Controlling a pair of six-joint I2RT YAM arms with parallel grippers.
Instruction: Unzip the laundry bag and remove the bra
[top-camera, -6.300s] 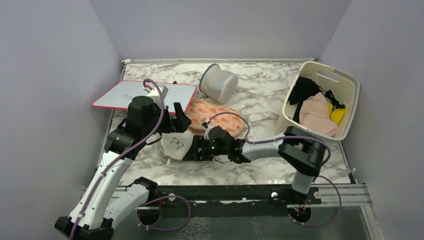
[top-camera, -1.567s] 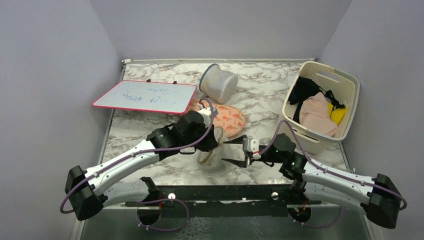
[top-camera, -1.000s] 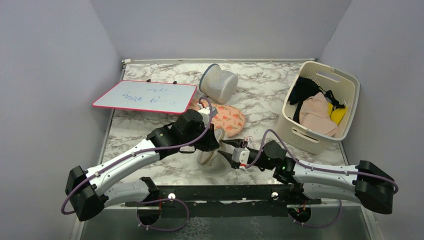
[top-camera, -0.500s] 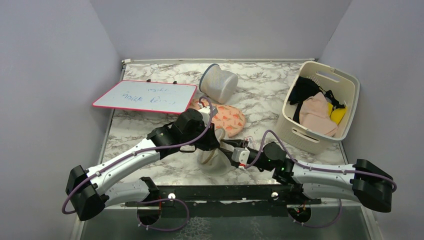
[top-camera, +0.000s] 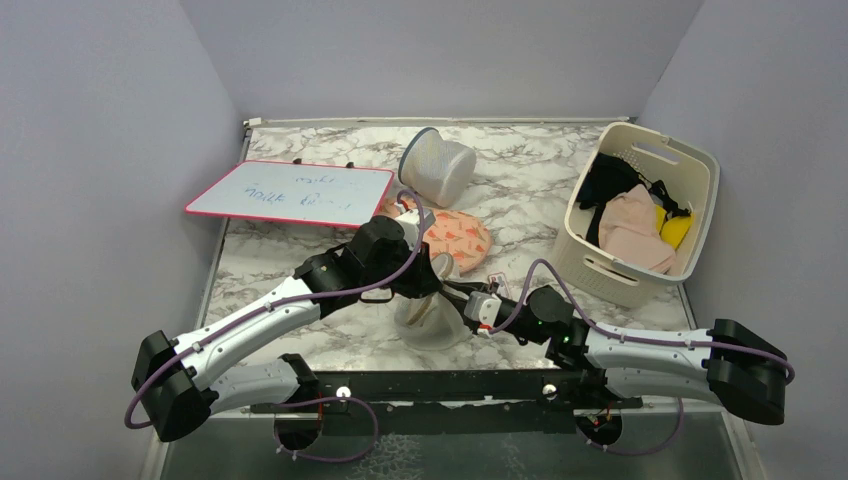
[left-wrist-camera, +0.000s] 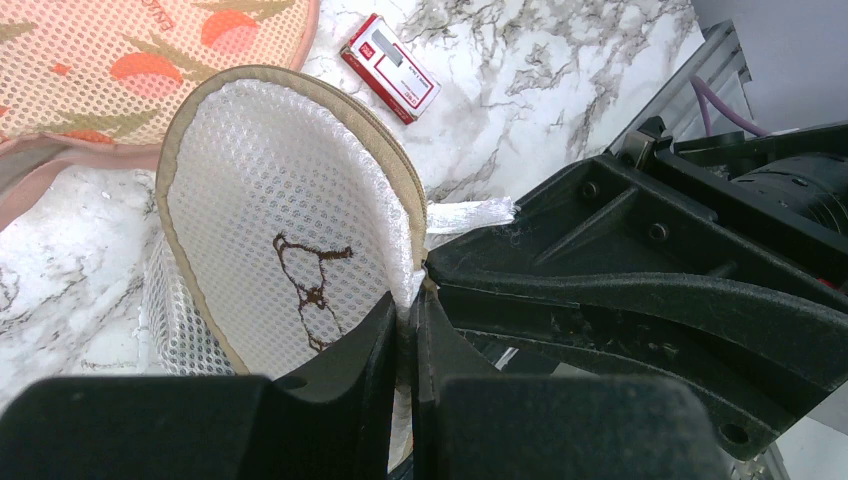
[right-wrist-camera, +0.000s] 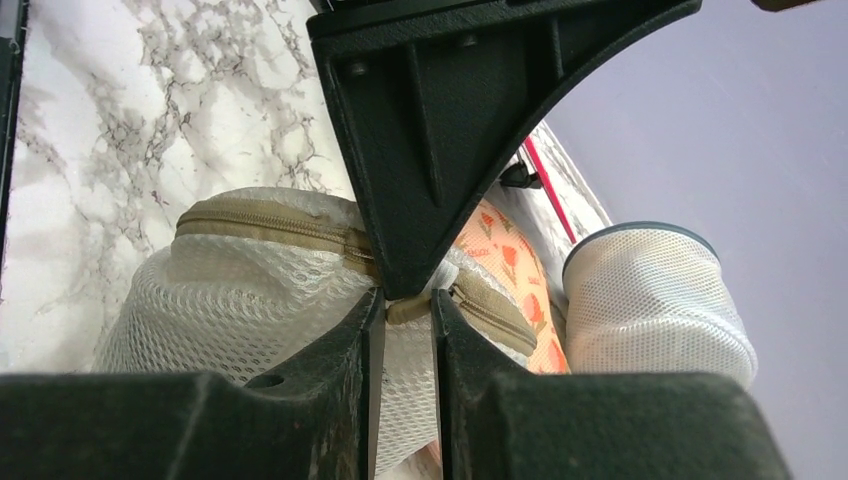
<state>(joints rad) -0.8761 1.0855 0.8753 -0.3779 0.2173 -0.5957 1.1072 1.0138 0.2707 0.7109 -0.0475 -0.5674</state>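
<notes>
The laundry bag (top-camera: 425, 322), round cream mesh with a tan zip band, stands on edge at the table's front middle. Its flat face with a dark printed outline (left-wrist-camera: 280, 230) shows in the left wrist view. My left gripper (top-camera: 432, 283) is shut on the bag's top rim, pinching a white fabric tab (left-wrist-camera: 410, 310). From the right, my right gripper (top-camera: 463, 300) meets the same spot. Its jaws (right-wrist-camera: 405, 300) stand narrow round the tan zip tab (right-wrist-camera: 408, 308), which fills the gap between them. The zip (right-wrist-camera: 270, 228) looks closed. The bra is hidden.
An orange-patterned mesh pouch (top-camera: 458, 236) lies just behind the bag. Farther back lie a grey-white mesh cylinder (top-camera: 437, 165) and a pink-edged whiteboard (top-camera: 290, 193). A cream slotted basket (top-camera: 700, 155) with clothes stands at the right. A small red-white box (left-wrist-camera: 390, 68) lies near the bag.
My right gripper has risen to the bag's top and narrowed its jaws round the zip tab. The left gripper has moved down and shut on the bag's rim.
</notes>
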